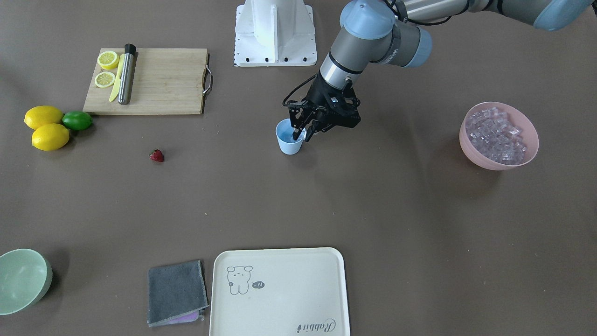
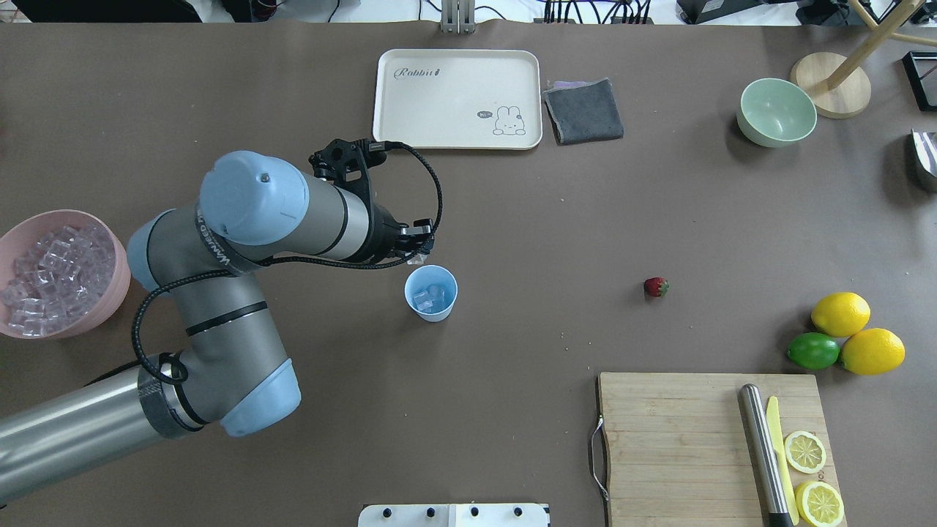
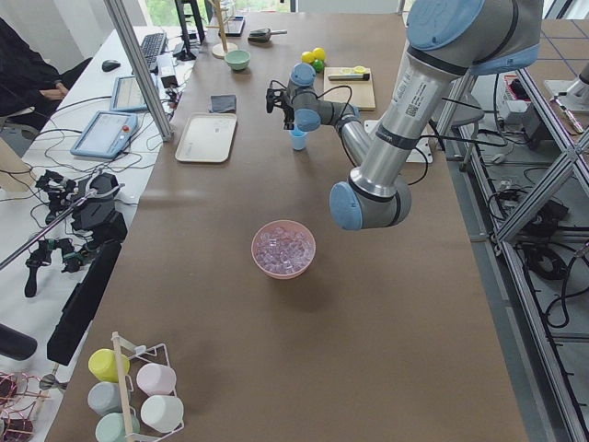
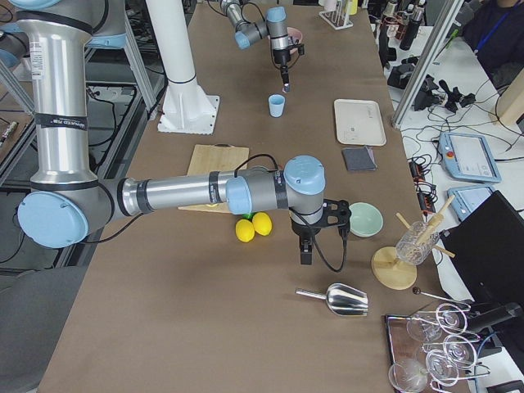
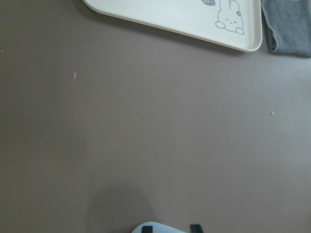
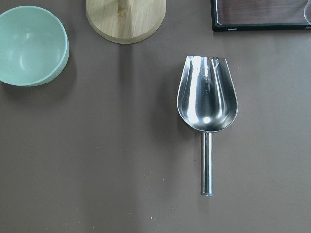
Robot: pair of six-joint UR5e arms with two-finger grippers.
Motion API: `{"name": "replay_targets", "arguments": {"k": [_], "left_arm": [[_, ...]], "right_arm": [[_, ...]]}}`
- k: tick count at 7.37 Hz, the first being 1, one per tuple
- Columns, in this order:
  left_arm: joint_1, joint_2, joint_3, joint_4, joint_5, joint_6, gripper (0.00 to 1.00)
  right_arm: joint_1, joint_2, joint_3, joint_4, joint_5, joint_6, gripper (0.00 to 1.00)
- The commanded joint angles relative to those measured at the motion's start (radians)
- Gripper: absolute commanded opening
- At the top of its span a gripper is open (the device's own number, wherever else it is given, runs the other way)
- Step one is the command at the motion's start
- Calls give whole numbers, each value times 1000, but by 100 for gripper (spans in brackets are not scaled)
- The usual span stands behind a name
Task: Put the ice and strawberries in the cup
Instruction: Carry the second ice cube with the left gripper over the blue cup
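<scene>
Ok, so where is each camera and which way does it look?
Front-facing: across the table, facing the robot's base; left arm shows, its hand holding an ice cube above the blue cup.
Overhead: behind the robot, looking forward and down; left arm shows.
Exterior left: table's end, looking along it; left arm nearest.
Exterior right: opposite end; right arm nearest.
Left wrist: looks down at the tray; one fingertip shows.
Right wrist: looks down at the metal scoop; no robot shows.
Front-facing and overhead share the strawberry.
</scene>
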Motion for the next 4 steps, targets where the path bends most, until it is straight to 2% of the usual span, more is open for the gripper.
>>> {"name": "replay_targets", "arguments": {"k": [1, 3, 4], "left_arm": [[35, -11, 5, -4, 20, -32, 0], [52, -5, 11, -2, 29, -33, 0], [61, -4, 11, -1, 49, -35, 13]], "right_arm": [[0, -1, -3, 0, 0, 0, 100], [0, -5, 0, 0, 0, 0, 100], [0, -7, -1, 0, 0, 0, 100]]}}
